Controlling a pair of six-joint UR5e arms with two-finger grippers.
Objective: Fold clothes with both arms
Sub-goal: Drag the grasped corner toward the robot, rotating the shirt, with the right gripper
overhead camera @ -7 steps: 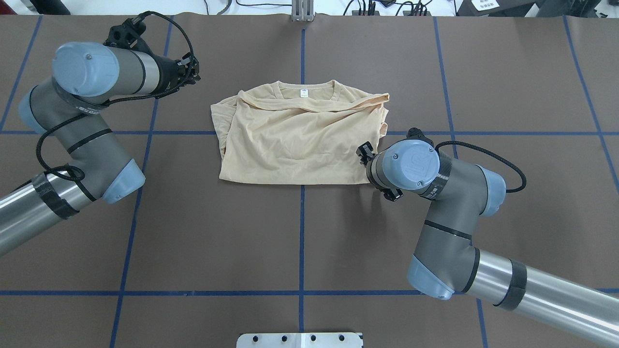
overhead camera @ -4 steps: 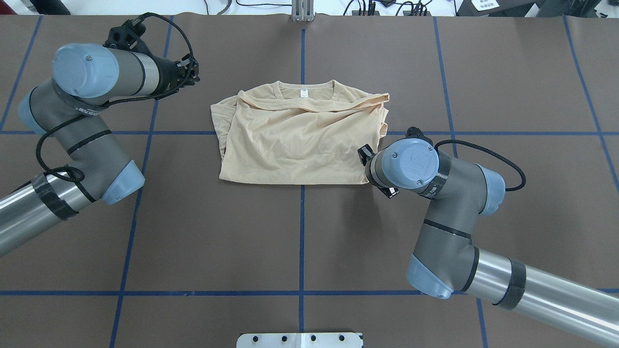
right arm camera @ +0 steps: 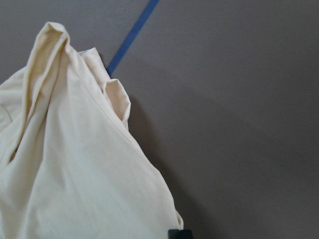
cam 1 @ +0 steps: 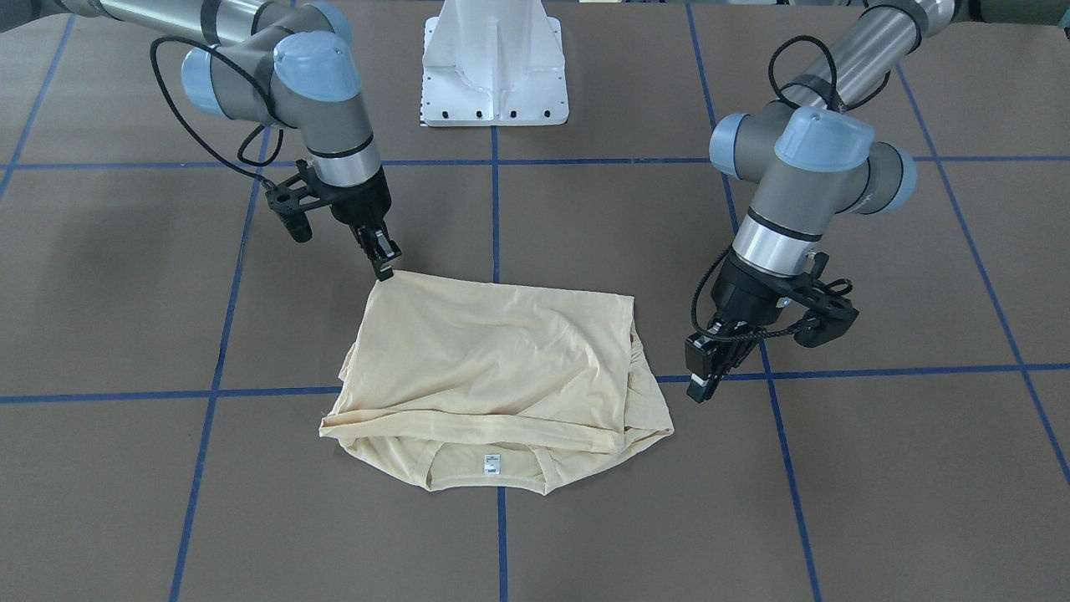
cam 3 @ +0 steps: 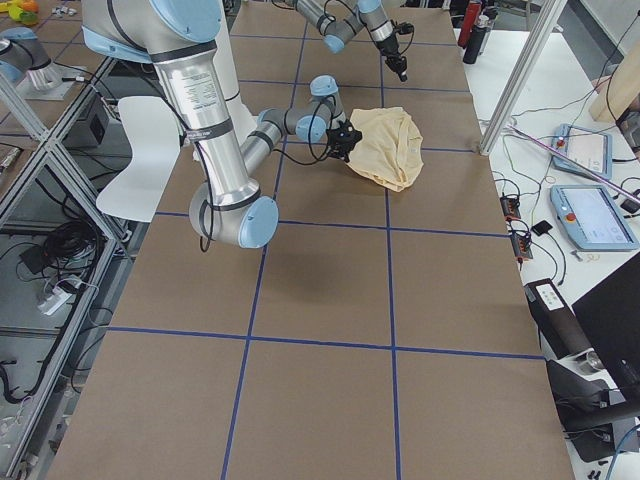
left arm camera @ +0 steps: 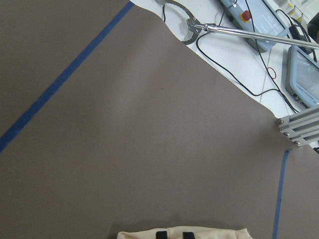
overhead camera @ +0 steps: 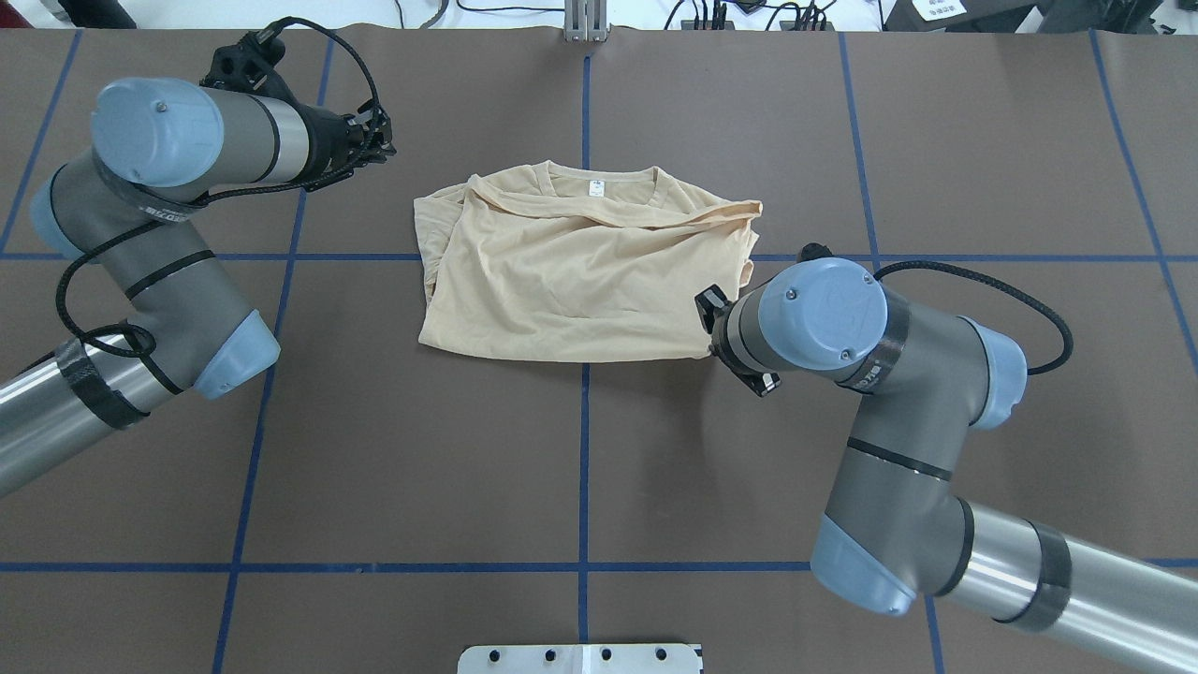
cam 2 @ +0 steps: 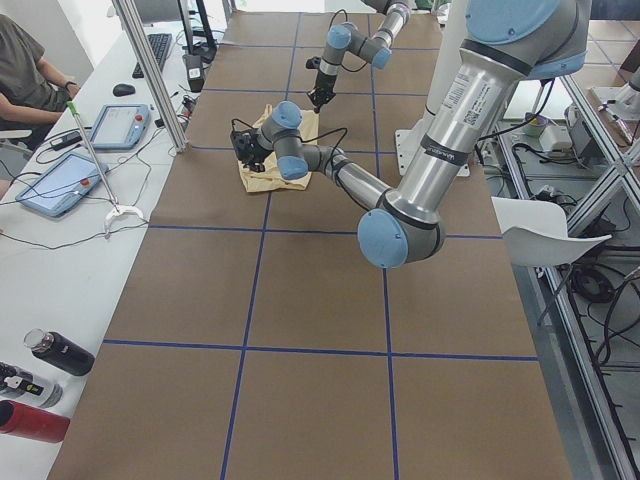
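The cream-yellow shirt [cam 1: 493, 359] lies folded and back-up at the table's middle, its white neck label [cam 1: 491, 462] at the far edge; it also shows in the overhead view [overhead camera: 580, 271]. My right gripper [cam 1: 384, 269] is shut on the shirt's near right corner and holds it slightly raised. The overhead view hides it under the wrist. The right wrist view shows the cloth [right arm camera: 75, 174] hanging from the merged fingertips [right arm camera: 179, 234]. My left gripper [cam 1: 700, 383] hovers beside the shirt's left edge, apart from it, its jaws narrowly open and empty [left arm camera: 174, 235].
The white pedestal base [cam 1: 493, 67] stands at the robot's side of the table. Blue tape lines [overhead camera: 585, 449] grid the brown mat. An aluminium post [overhead camera: 585, 23] rises at the far edge. Tablets and cables [cam 2: 60, 180] lie on the operators' bench beyond.
My right arm's wrist has risen a little. The shirt has slid a little right and its near edge has tilted. The left gripper has barely moved.
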